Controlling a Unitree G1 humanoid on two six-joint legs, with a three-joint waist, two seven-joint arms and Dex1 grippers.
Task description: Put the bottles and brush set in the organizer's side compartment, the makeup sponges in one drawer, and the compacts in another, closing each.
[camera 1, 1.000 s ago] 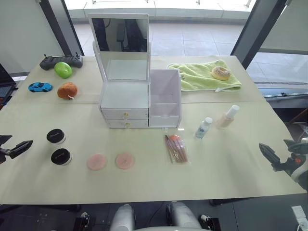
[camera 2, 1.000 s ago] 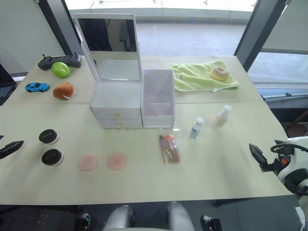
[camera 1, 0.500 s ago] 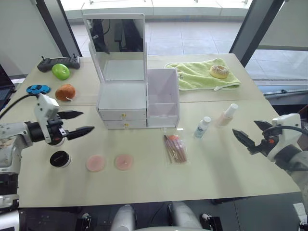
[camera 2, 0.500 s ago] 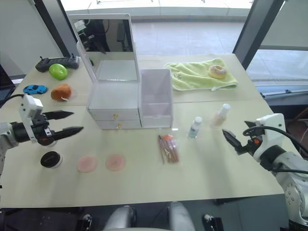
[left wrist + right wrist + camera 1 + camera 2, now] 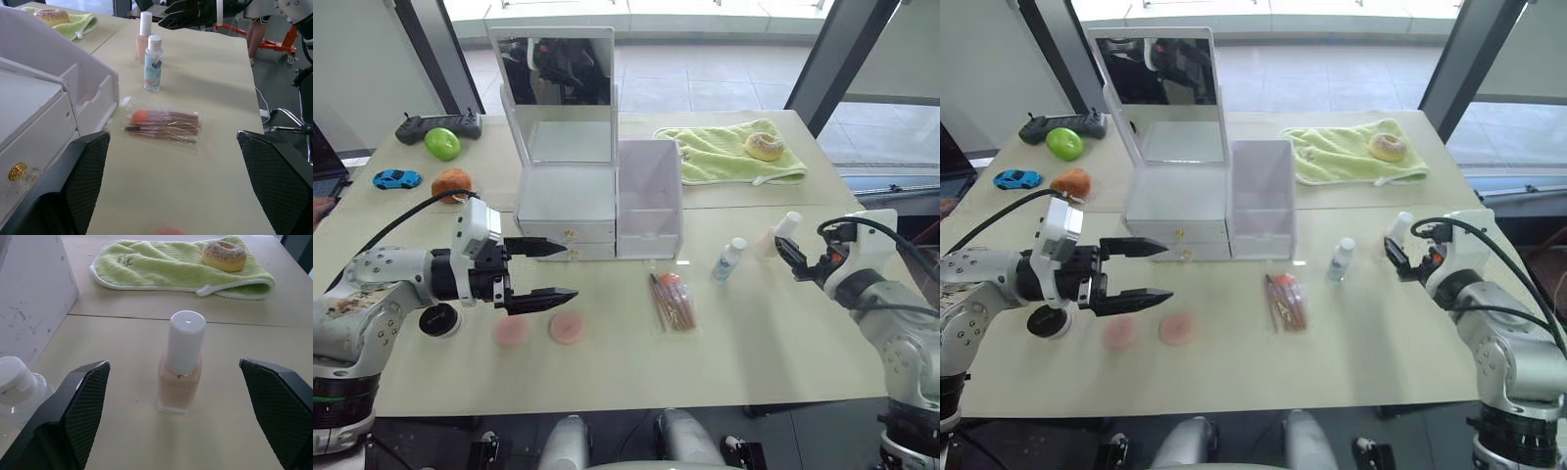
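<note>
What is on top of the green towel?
A sugary donut sits on the green towel, near its right end. A small printed picture shows on the cloth. Anything under the towel is covered.

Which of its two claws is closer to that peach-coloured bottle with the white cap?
The right gripper is open and nearly around the peach bottle. The left gripper is across the table, by the drawers.

Both arms wore smooth silver-grey shells over rounded joints. The left gripper point(image 5: 540, 271) carried a white boxy block on a black wrist, with two long, pointed black fingers point(image 5: 551, 295). A black cable looped from the wrist back along the forearm. The right gripper point(image 5: 790, 257) had a white housing, black looping cables and a small red mark. In the wrist views the fingers' faces showed a fine mesh texture.
</note>
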